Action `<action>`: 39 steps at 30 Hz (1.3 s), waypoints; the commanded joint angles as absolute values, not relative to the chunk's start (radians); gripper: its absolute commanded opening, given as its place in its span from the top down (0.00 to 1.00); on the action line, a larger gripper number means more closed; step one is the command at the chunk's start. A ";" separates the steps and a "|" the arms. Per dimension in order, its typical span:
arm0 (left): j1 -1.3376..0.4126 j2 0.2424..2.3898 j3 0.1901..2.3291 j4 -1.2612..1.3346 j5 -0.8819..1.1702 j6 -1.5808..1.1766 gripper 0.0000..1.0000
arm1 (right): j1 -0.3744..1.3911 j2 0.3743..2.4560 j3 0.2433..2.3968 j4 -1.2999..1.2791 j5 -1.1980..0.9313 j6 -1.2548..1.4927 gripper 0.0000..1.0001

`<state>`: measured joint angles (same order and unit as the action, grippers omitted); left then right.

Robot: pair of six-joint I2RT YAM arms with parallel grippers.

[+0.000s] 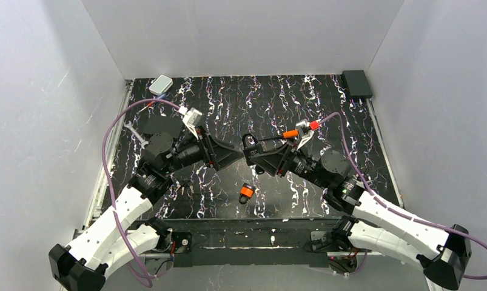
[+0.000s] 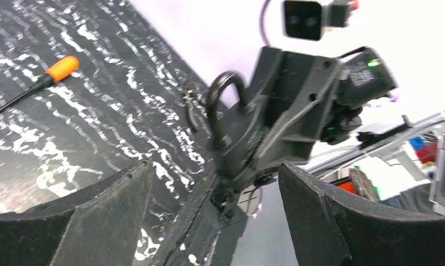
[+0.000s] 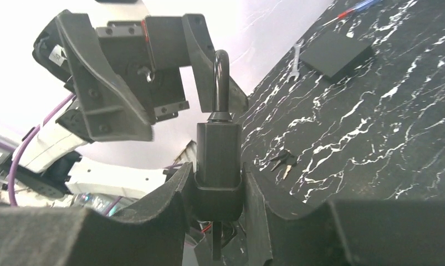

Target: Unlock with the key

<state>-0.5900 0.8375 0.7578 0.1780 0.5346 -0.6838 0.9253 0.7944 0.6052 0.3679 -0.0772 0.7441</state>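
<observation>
Key (image 3: 284, 162): black head, pale blade, lying flat on the table (image 3: 386, 111) in what looks like a small cluster of its kind. It is well apart from the lock, and neither arm touches it.

Black padlock (image 3: 219, 158): held off the table with the shackle pointing to the far side of the table, its body pinched between the right fingers (image 3: 162, 208).

Left fingers (image 2: 112, 208): spread wide and empty, facing the padlock from close by and gripping nothing.

Unresolved details: a slim dark piece projects from the padlock's base, and whether it is a key seated in the keyway cannot be told. The shackle seems to meet the body, but the left wrist view is blurred, so locked or released stays undecided.

Progress (judged): the lock is presented and steadied. If the piece at its base is no key, then fetching the key, inserting it, turning it and freeing the shackle all remain.

Other items on the table: small orange padlock (image 1: 246, 192), lying between the two arms; orange-handled screwdriver (image 2: 62, 67); silver wrench (image 3: 296, 52), just beside a flat black box (image 3: 335, 52).

Containers: pale case (image 1: 161, 85) at the far left corner, black block (image 1: 356, 83) at the far right corner, and the flat black box. All are seen from outside only, so their contents are hidden.
</observation>
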 commanded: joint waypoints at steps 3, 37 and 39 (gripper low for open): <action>-0.581 0.811 0.740 0.352 0.635 -0.792 0.23 | 0.923 0.836 0.654 0.645 -0.227 0.760 0.99; -0.581 0.877 0.661 0.561 0.720 -0.888 1.00 | 0.922 0.976 0.666 0.889 -0.345 0.879 0.99; -0.581 0.868 0.650 0.561 0.694 -0.885 1.00 | 0.920 0.986 0.671 0.870 -0.334 0.875 0.99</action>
<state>-0.5808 0.8669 0.6762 0.5465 0.7025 -0.8997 0.9215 0.9848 0.6056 0.7170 -0.3580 0.8688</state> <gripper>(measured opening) 0.221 0.417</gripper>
